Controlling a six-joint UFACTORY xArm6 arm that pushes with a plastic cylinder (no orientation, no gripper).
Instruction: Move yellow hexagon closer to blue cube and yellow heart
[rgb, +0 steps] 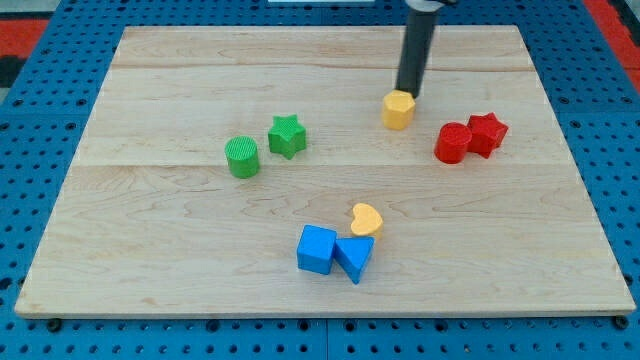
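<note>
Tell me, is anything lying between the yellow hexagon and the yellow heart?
No. In the camera view, only bare wooden board separates the yellow hexagon from the yellow heart. My tip sits just behind the hexagon.

Rod (416, 45) cut off by view's top, my tip (407, 94) partly hidden behind yellow hexagon (398, 109), blue triangle (354, 258) covers yellow heart (367, 219) lower edge.

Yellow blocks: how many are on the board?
2. The yellow hexagon sits near the view's top, right at my tip. The yellow heart lies lower down, touching the blue triangle beside the blue cube. None seems hidden.
</note>
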